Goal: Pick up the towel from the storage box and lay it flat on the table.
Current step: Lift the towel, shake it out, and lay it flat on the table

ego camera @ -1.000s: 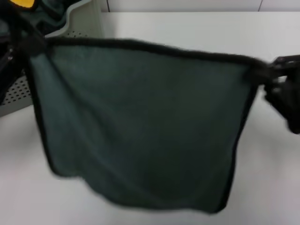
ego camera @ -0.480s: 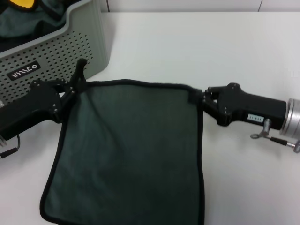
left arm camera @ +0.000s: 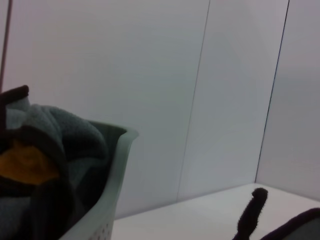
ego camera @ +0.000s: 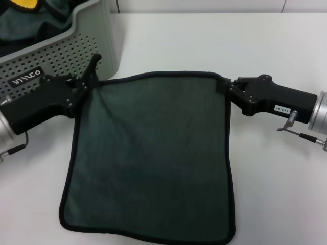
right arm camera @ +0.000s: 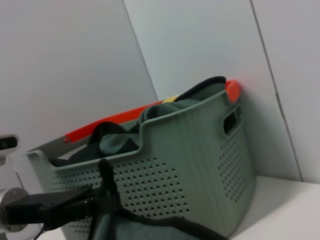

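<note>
The dark grey-green towel (ego camera: 153, 158) with black edging lies spread on the white table (ego camera: 214, 46), grey-green face up. My left gripper (ego camera: 83, 86) is shut on its far left corner, where the black loop (ego camera: 94, 64) sticks up. My right gripper (ego camera: 228, 89) is shut on its far right corner. The far edge is stretched between them, low over the table. The storage box (ego camera: 76, 46) stands just behind my left gripper. The right wrist view shows the box (right arm camera: 200, 160), the left gripper (right arm camera: 55, 207) and the towel's edge (right arm camera: 165, 225). The left wrist view shows the box rim (left arm camera: 120, 145) and the loop (left arm camera: 252, 210).
The box holds more crumpled cloths (ego camera: 20, 25), one with a yellow face (ego camera: 23, 4), and bears a dark label (ego camera: 25, 80). An orange part (right arm camera: 115, 117) shows behind the box. White table lies to the right and behind the towel.
The towel came down from hanging in the air to lying on the table. Both grippers then moved a little farther away from me, pulling the far edge straighter and wider.
</note>
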